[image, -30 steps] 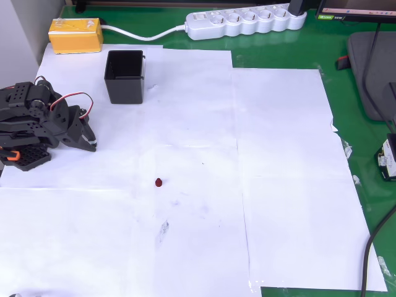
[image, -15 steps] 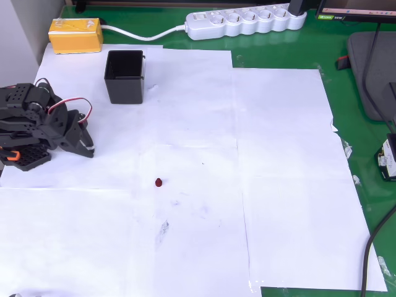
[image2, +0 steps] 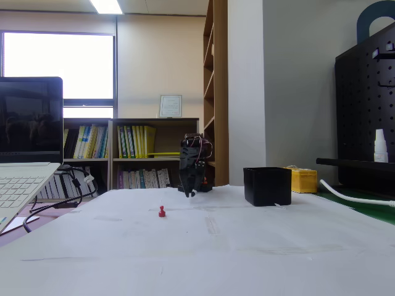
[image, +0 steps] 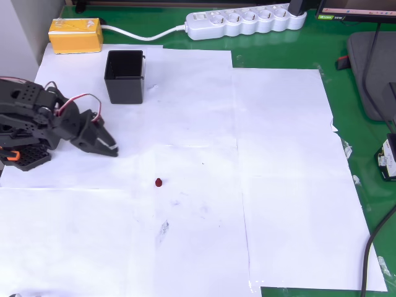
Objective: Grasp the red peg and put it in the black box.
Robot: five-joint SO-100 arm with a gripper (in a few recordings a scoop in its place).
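Since the earlier overhead frames the pincer (image: 110, 147) has been swung out from its tucked pose at the bench's left edge and is now stretched toward the middle of the white paper; the red peg (image: 158, 182) and the black box (image: 125, 76) have not been shifted. No gap can be made out between the pincer's fingers, so they are judged to be together — nothing is held. The red peg lies on the paper well apart from the fingertips, to the right and toward the near edge in the overhead view, left of the pincer (image2: 191, 188) in the fixed view. Its long axis is seen upright there. The black box stands near the far left corner, on the pincer's other side — the reach must be carried away from it first.
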